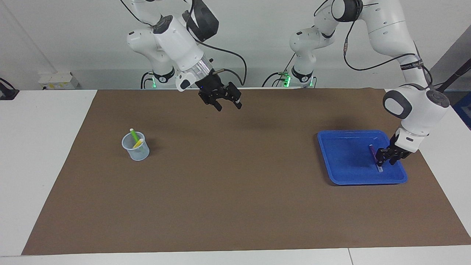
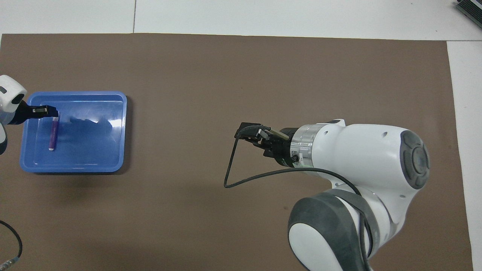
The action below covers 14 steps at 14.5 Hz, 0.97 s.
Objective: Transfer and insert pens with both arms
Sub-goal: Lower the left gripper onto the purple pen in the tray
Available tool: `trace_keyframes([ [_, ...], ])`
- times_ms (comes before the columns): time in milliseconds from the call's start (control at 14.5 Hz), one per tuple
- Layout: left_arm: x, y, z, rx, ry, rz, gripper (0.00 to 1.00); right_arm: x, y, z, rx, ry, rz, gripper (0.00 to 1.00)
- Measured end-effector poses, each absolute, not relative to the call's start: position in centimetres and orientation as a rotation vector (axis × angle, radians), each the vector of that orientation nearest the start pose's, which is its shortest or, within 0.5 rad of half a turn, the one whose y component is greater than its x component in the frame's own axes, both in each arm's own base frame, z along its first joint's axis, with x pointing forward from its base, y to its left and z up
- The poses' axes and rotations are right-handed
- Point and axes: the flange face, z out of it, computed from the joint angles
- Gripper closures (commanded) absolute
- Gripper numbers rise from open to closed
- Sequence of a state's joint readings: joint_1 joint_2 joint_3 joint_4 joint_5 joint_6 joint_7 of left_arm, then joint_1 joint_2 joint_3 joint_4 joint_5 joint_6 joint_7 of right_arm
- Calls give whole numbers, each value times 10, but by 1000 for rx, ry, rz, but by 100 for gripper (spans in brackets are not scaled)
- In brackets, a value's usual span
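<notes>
A: Facing view first. How many pens did you count?

B: Three. A green pen (image 1: 134, 135) and a yellow pen (image 1: 138, 143) stood tilted in the clear plastic cup (image 1: 137, 151) toward the right arm's end of the brown mat (image 1: 235, 206), whitish ends up. One purple pen (image 1: 374, 154) lay flat in the single blue tray (image 1: 353, 173) toward the left arm's end.

A: Which way did the purple one run?

B: Its long axis ran nearly straight toward and away from the robots, the whitish end farther from them; the overhead view showed the same (image 2: 53, 132).

A: And the two arms?

B: The left gripper (image 1: 386, 159) was down in the tray at the purple pen, fingers either side of it part open, well wider than the pen; they were not gripping it yet. The right gripper (image 1: 228, 106) hung in the air over the bare mat near its middle, fingers spread wide, holding nothing.
</notes>
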State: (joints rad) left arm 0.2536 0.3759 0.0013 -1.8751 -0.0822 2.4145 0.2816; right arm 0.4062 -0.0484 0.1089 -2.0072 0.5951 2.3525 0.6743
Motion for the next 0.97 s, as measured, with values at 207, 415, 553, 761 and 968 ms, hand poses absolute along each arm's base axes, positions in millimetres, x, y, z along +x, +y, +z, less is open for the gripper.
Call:
trace_keyframes([
  [207, 629, 164, 317, -3138, -34, -284, 36, 498, 302, 515, -2398, 677, -40, 0],
  [415, 630, 164, 310, -3138, -28, -282, 40, 502, 305, 506, -2395, 700, -38, 0],
  [553, 630, 164, 308, -3138, -28, -283, 40, 503, 305, 501, -2399, 704, -32, 0],
  [761, 629, 163, 304, -3140, -17, -272, 44, 504, 305, 502, -2398, 704, -32, 0],
  [968, 627, 164, 299, -3142, 2, -258, 55, 504, 305, 502, -2398, 705, -32, 0],
])
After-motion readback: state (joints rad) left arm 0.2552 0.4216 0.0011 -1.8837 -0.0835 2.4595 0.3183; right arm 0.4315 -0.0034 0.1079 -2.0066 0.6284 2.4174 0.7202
